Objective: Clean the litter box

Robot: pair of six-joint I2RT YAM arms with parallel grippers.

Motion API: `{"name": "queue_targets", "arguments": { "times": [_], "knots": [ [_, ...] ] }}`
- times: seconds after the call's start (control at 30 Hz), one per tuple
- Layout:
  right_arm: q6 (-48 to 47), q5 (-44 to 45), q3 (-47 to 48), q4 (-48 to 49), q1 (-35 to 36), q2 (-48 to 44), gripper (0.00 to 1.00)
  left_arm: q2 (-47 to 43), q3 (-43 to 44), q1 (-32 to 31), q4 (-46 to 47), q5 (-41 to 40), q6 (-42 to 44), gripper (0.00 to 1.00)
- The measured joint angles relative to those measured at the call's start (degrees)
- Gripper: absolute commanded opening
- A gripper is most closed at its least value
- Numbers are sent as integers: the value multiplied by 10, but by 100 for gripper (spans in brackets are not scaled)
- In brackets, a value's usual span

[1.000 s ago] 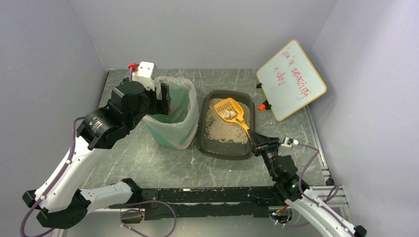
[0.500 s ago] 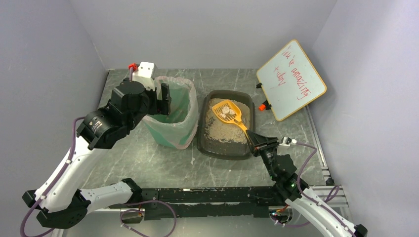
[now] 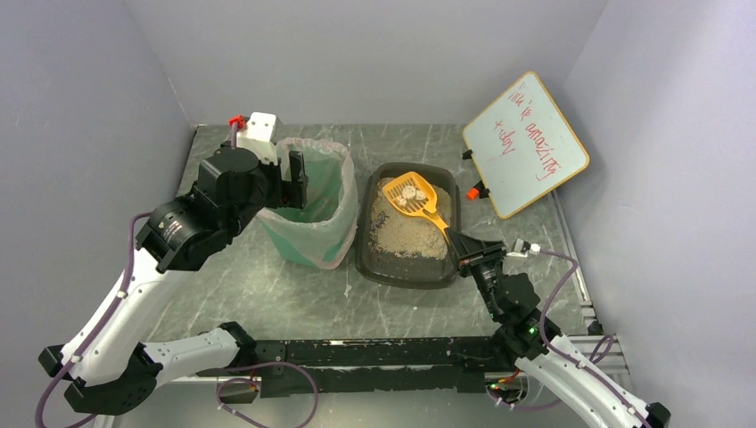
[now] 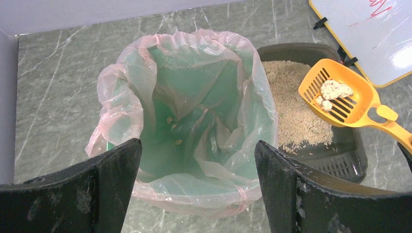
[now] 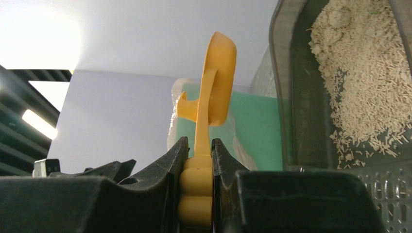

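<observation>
Right of centre on the grey-green marbled table (image 3: 267,294) lies the shallow dark grey plastic litter box (image 3: 403,273), its long sides running near to far and beige sandy litter spread over its floor. Closed tight on the handle end of the orange slotted plastic scoop (image 3: 412,195), the right gripper (image 3: 465,252) sits just off the box's near right corner. In the right wrist view its fingers (image 5: 170,165) press the handle from both sides. From there the handle slants far and left, so the scoop's head hangs over the far half of the box, apparently clear of the litter, with a few pale clumps (image 4: 333,90) in it.

Just left of the box stands the green bin with a clear bag liner (image 4: 121,87). The left gripper (image 3: 294,178) hovers over the bin's left side, jaws spread wide and holding nothing. A yellow-framed whiteboard (image 3: 526,143) leans at the far right.
</observation>
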Motion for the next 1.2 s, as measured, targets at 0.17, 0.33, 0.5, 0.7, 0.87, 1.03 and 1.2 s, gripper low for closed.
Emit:
{"name": "queue_targets", "arguments": {
  "times": [0.17, 0.33, 0.5, 0.7, 0.87, 1.03, 1.2],
  "knots": [
    [-17, 0, -1, 18, 0, -11, 0, 0, 0, 0, -1, -3, 1, 93],
    [-66, -1, 19, 20, 0, -3, 0, -2, 2, 0, -5, -16, 2, 93],
    [-126, -20, 90, 35, 0, 35, 0, -13, 2, 0, -8, -28, 2, 93],
    [-199, -70, 189, 63, 0, 120, 0, -26, 2, 0, -11, -34, 2, 93],
    [-254, -130, 258, 93, 0, 206, 0, -27, 2, 0, -13, -36, 2, 93],
    [-297, -201, 350, 97, 0, 316, 0, -29, 2, 0, -13, -38, 3, 94],
    [-332, -257, 412, 86, 0, 405, 0, -38, 1, 0, -17, -45, 5, 94]
  ]
}}
